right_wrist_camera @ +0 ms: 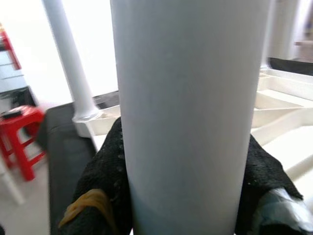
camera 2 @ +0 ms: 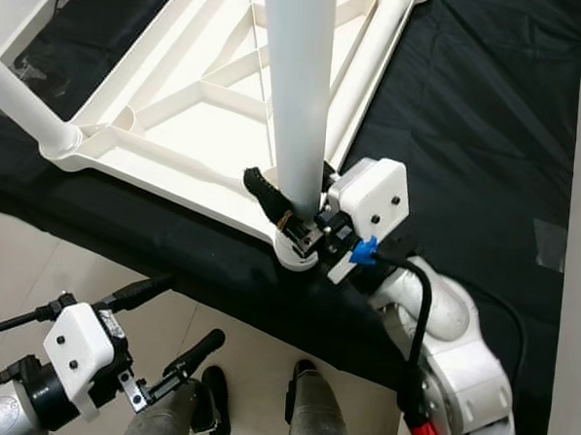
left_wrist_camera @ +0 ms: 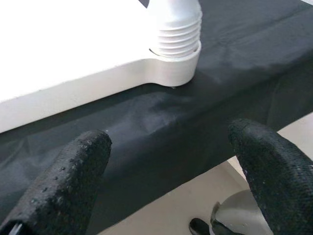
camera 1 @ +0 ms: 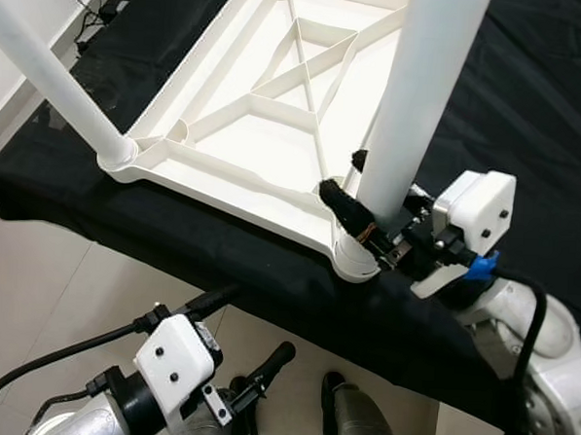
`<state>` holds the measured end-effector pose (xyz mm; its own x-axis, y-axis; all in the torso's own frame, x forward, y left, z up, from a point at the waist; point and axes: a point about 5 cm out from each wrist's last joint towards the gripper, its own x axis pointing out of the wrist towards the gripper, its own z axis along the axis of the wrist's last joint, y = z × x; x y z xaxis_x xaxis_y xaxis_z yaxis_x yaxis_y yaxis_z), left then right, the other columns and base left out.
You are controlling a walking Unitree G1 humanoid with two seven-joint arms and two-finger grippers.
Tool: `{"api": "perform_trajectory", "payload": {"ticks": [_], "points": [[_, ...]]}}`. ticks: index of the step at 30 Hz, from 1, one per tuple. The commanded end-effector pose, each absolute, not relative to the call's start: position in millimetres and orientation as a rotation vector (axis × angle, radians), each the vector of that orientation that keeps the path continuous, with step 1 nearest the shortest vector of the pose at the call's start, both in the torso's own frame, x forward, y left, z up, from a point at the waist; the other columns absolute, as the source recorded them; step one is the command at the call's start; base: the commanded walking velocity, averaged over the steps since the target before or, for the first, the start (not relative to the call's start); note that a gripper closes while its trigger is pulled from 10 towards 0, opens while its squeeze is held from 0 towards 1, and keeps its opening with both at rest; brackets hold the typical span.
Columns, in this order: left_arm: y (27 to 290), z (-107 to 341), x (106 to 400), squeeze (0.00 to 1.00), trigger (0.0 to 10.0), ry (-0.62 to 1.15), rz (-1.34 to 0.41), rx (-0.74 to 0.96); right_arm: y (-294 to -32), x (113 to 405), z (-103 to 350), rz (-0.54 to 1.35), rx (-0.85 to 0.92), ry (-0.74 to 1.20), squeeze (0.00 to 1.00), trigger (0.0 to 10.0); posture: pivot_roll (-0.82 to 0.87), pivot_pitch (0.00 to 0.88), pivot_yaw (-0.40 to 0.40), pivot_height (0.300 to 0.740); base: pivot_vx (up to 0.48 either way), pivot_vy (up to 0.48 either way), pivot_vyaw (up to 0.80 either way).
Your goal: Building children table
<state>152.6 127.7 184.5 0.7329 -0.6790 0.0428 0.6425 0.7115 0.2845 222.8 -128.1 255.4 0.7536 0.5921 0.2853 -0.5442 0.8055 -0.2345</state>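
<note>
- Clearly mid-assembly: white tabletop lying upside down, ribs up, on a black cloth, near corner close to the cloth's edge.
- Right gripper clenched around the near leg just above its corner socket; black fingers pressed to both sides of the tube.
- Left gripper a little above table-top height, jaws spread and grasping nothing, aimed toward the table's edge.
- Far leg already standing in its corner socket at the robot's left; a third leg lying across the ribs.
- Likely risk: cross-threading, if twisted with the tube tilted off the socket's axis.
- Also possible: pads slipping on smooth plastic, turning nothing.
- Sideways push on a tall leg probably levering the whole top, sliding it on the cloth toward the edge.
- No second hold on the tabletop, so little to resist that drift.
</note>
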Motion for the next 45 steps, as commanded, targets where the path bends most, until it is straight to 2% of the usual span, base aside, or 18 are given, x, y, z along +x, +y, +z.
{"api": "perform_trajectory", "payload": {"ticks": [1,10,22,27,29,32,45], "points": [[130.5,177.8,151.7,0.00,10.0,-0.113,-0.735,0.260,-133.4,230.1,217.9,0.544,-0.126,-0.127,0.00,10.0,-0.01,0.384,0.072,0.740,0.000,0.000,0.00],[131.4,175.3,152.2,0.00,10.0,-0.112,-0.735,0.263,-123.1,210.2,214.0,0.495,-0.087,-0.168,0.00,10.0,-0.01,0.373,0.074,0.740,0.000,0.000,0.00],[131.8,174.9,152.1,0.00,10.0,-0.112,-0.737,0.264,-114.4,204.6,213.4,0.547,-0.170,-0.184,0.00,10.0,-0.01,0.364,0.074,0.740,0.000,0.000,0.00],[131.4,175.2,152.4,0.00,10.0,-0.114,-0.737,0.264,-109.2,205.3,213.6,0.587,-0.213,-0.172,0.00,10.0,-0.02,0.365,0.072,0.740,0.000,0.000,0.00],[130.8,176.0,152.9,0.00,10.0,-0.119,-0.736,0.263,-99.6,208.2,210.0,0.693,-0.332,-0.119,0.00,10.0,-0.02,0.371,0.068,0.740,0.000,0.000,0.00],[130.2,176.5,152.8,0.00,10.0,-0.122,-0.736,0.262,-98.0,211.9,206.2,0.717,-0.356,-0.079,0.00,10.0,-0.01,0.375,0.062,0.740,0.000,0.000,0.00],[128.4,177.8,151.5,0.00,10.0,-0.130,-0.727,0.260,-103.4,229.1,203.8,0.668,-0.333,0.004,0.00,10.0,-0.01,0.383,0.047,0.740,0.000,0.000,0.00]]}}
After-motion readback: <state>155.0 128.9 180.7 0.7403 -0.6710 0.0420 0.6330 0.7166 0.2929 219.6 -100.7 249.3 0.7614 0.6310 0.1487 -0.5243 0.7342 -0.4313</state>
